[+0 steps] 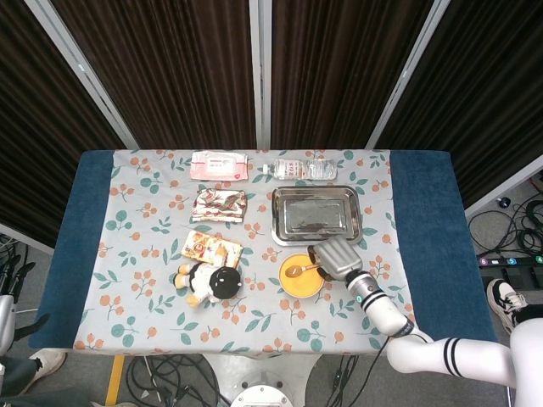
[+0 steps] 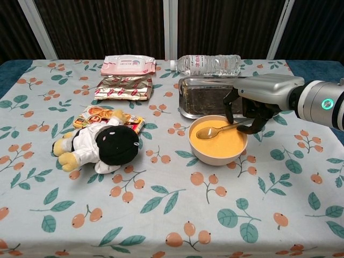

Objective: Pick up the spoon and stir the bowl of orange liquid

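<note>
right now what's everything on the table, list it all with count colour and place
bowl: 1, pale, orange liquid inside, front of tray
spoon: 1, metal, bowl end in the liquid, handle over the right rim
tray: 1, metal, behind bowl
bottle: 1, clear, lying at back, behind tray
wipes pack: 1, pink, back, left of bottle
foil packet: 1, shiny, patterned, in front of wipes pack
snack pack: 1, orange and red, behind plush
plush: 1, black, white and yellow, lying left of bowl
tablecloth: 1, pale with orange and green print
right hand: 1, grey, at spoon handle; whether it grips is unclear
left hand: off the table, to the left
</note>
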`<state>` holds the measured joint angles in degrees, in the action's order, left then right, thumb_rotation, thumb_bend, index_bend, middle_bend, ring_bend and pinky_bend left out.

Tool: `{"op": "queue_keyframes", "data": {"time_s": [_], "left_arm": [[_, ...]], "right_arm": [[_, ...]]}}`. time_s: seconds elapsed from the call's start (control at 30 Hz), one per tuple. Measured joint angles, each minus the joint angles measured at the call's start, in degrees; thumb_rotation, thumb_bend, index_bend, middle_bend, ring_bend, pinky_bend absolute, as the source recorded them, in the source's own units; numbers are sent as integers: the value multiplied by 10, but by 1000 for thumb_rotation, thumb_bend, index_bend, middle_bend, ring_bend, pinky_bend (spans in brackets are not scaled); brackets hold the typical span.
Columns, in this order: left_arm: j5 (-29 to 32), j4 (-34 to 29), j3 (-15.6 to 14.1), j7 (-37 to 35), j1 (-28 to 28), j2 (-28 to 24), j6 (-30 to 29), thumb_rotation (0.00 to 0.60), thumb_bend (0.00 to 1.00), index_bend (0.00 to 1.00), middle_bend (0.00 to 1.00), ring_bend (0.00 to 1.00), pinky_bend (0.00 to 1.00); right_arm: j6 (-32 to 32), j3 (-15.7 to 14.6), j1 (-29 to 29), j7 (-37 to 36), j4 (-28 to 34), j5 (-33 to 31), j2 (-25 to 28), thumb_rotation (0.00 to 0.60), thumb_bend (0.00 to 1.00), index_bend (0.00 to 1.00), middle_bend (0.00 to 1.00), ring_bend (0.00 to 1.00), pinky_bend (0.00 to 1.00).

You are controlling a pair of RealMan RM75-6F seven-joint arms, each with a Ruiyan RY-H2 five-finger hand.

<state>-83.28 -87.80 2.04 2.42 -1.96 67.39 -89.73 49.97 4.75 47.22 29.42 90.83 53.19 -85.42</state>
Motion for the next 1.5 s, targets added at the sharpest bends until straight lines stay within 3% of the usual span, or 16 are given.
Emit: {"op": "queue_keyframes", "data": {"time_s": [0.63, 1.0, 1.5], "left_arm": [[3, 9, 1, -8, -2, 3, 3, 600, 57, 208, 142, 117, 134], [3, 10, 1, -8, -3, 3, 3, 600, 57, 208, 142, 117, 134], [-2, 6, -1, -8, -5, 3, -1, 600, 57, 208, 142, 117, 134]], "right_arm": [[-1, -3, 12, 11, -5, -18, -8, 600, 327, 522, 991, 1000, 1000], [5, -3, 19, 22, -1, -7, -3, 600, 371, 612, 991, 1000, 1000], [30, -33, 66, 201, -9, 106, 34, 600, 499, 731, 999, 1000, 1000]]}}
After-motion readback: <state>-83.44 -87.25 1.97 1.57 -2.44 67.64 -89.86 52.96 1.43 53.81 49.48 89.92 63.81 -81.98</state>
